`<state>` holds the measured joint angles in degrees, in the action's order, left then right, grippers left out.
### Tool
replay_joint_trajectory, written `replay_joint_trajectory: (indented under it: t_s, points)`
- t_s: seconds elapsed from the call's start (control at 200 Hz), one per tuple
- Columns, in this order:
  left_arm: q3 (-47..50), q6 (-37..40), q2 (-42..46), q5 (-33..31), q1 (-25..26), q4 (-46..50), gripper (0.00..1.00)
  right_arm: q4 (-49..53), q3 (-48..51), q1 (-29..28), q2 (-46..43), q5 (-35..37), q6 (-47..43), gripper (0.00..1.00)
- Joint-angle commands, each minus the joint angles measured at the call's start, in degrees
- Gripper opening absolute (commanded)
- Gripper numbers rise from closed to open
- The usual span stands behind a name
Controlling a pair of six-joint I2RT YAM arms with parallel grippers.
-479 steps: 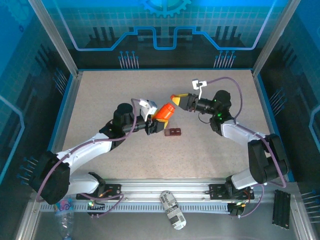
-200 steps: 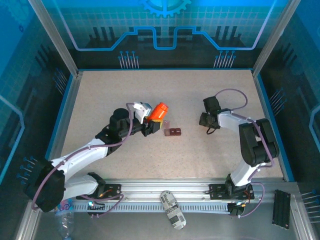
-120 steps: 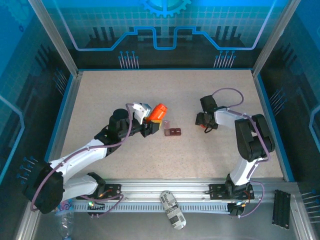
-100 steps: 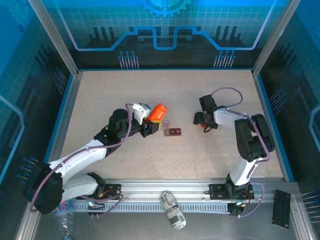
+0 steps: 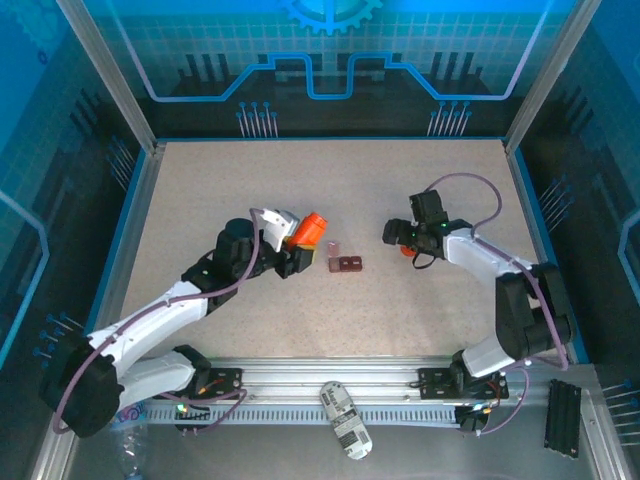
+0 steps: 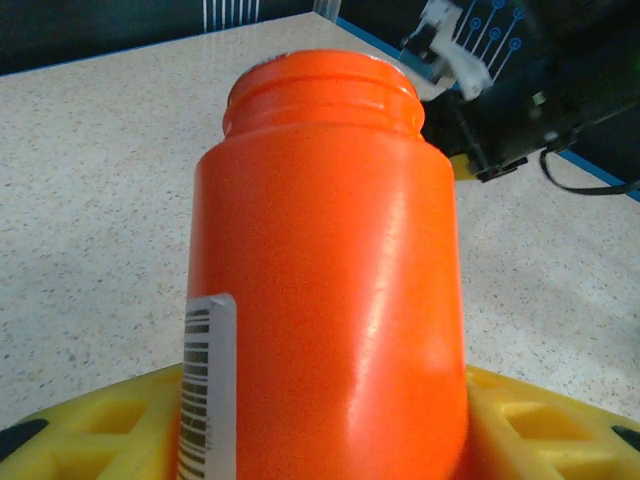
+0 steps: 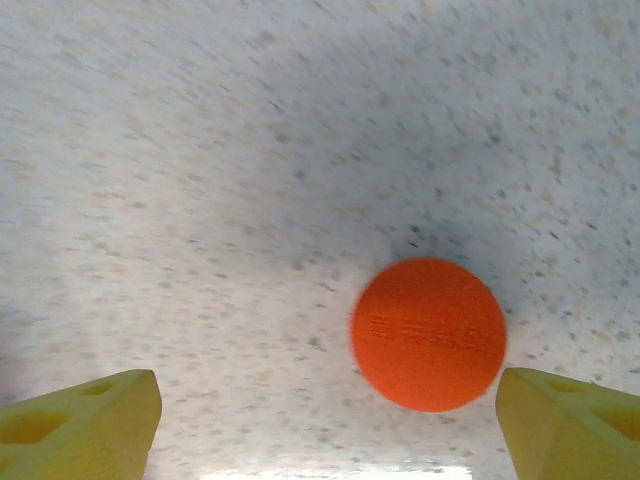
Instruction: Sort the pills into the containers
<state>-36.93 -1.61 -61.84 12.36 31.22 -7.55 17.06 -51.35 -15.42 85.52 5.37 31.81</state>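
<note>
Left gripper pinches open bottle; right gripper spread over cap; lift right straight up, then tip bottle slowly over box.

A bright orange plastic bottle bears a white label with black barcode stripes at lower left of the left wrist frame. Both the left claw and right claw are yellow. An orange round cap shows against the beige, grey-speckled bench. The small flat three-cell box, near frame centre overhead, is dark maroon.
</note>
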Motion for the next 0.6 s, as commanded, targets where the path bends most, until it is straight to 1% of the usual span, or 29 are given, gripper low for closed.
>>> replay_joint_trajectory:
  t_s: [0.0,0.12,0.255,0.44,0.595]
  points:
    - [-3.3,-0.4,2.2,-2.3,-0.1,3.6,0.00,-0.5,-0.2,-0.4,-2.2,-7.2,-2.5,0.87]
    - [-3.8,-1.3,1.9,-2.9,-0.1,4.2,0.00,0.3,-0.9,-1.3,-3.4,-13.2,-5.1,0.86]
    - [-3.2,-1.5,0.4,-3.0,-0.2,3.0,0.00,-0.2,-0.5,-3.0,-3.9,-18.1,-6.2,0.85]
    - [-2.9,-0.5,-3.5,-0.8,-0.1,1.9,0.00,-1.6,0.4,-4.6,-4.0,-19.1,-6.3,0.84]
    - [-1.8,-0.4,-7.2,1.4,-0.1,-1.5,0.00,-2.9,0.6,-6.1,-2.0,-18.4,-6.4,0.83]
